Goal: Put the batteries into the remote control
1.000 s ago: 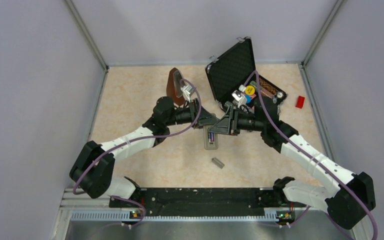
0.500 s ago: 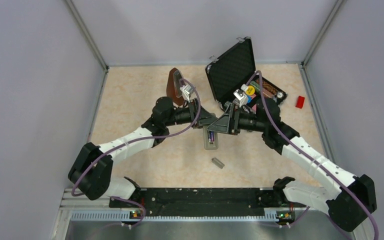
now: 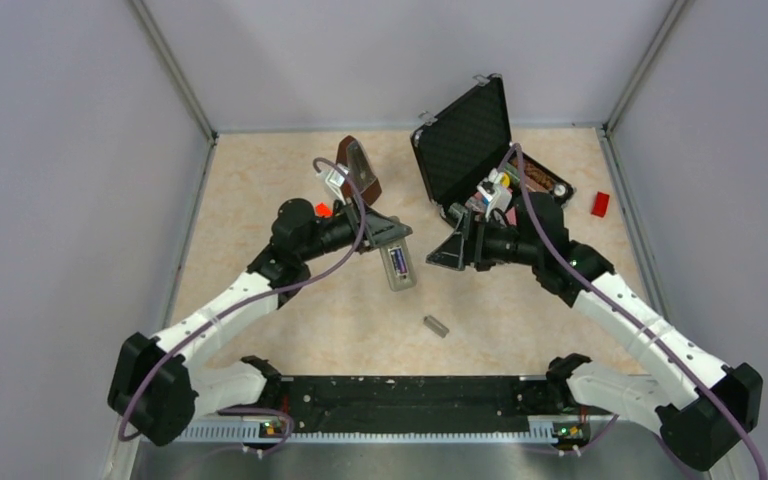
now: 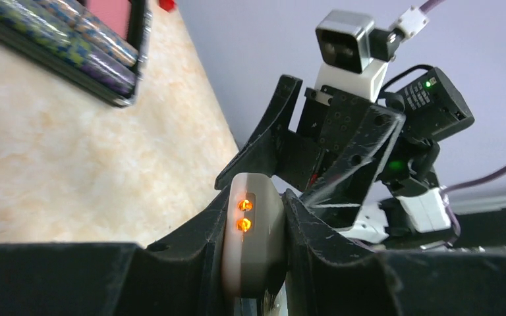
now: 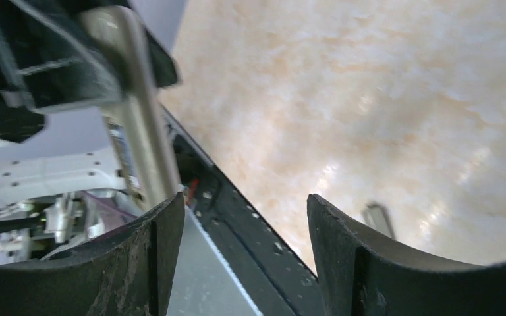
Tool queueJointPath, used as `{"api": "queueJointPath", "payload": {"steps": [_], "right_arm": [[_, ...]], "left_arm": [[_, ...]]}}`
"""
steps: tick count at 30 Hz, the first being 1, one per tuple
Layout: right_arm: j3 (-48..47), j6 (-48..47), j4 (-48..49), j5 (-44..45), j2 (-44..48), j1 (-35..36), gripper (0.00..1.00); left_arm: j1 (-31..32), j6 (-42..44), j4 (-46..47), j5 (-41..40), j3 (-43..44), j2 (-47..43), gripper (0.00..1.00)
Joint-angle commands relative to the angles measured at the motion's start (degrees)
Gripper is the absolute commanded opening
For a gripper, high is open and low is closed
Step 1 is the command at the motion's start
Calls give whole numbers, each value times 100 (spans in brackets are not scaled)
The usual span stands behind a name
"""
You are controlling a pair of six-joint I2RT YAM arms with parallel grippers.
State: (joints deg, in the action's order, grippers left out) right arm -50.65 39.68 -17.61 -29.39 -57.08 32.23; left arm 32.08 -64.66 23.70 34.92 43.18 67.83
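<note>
a moment ago both grippers met over the remote control, just on the near side of the open black case. now we see them apart. the left gripper has carried the remote leftward, away from the case, and grasps it alone by its upper end. in the left wrist view the remote's rounded end sits wedged between the two fingers, with two orange dots glowing on it.

the right gripper has let go and barely moved. its fingers are spread wide, and only the tabletop shows between them.

the remote lies back-up in the top view with its compartment uncovered. the bluish-purple battery sits inside, so we judge that one cell is loaded. we cannot tell from here whether it is fully seated.

what reads as the grey battery cover lies loose on the table, well to the near side of the case and apart from both grippers. the right wrist view catches it past that gripper's right finger.

so we judge the task about half done. the left arm now serves as the holder, and the free right gripper is the one placed to fetch the loose cover. it is a small target lying flat, so the pinch will need care.
</note>
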Motion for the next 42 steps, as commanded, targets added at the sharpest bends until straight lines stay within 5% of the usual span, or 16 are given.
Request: {"api": "queueJointPath", "payload": {"steps": [1,12,20,26,42], "right_arm": [[106,-919,-882,722,-97,-23,65],[391,-1339,-1036,2428,-1470,1394,62],[-330,-2668,-1281,2572,-3149,1942,67],[-603,-2730,-1358,2816,-3654,2053,66],[-633,-1869,-1704,3655,-3881,2237,22]], "left_arm": [[-117,707,-928,-993,-214,-776,0],[-160,1022,-1772,-2970,-1079,-2671,0],[-159,1083,-2231,-3251,-1226,-3177,0],[-168,1145,-2429,-3437,-1243,-3462,0],[-167,1267,-2721,-3723,-1235,-3602,0]]}}
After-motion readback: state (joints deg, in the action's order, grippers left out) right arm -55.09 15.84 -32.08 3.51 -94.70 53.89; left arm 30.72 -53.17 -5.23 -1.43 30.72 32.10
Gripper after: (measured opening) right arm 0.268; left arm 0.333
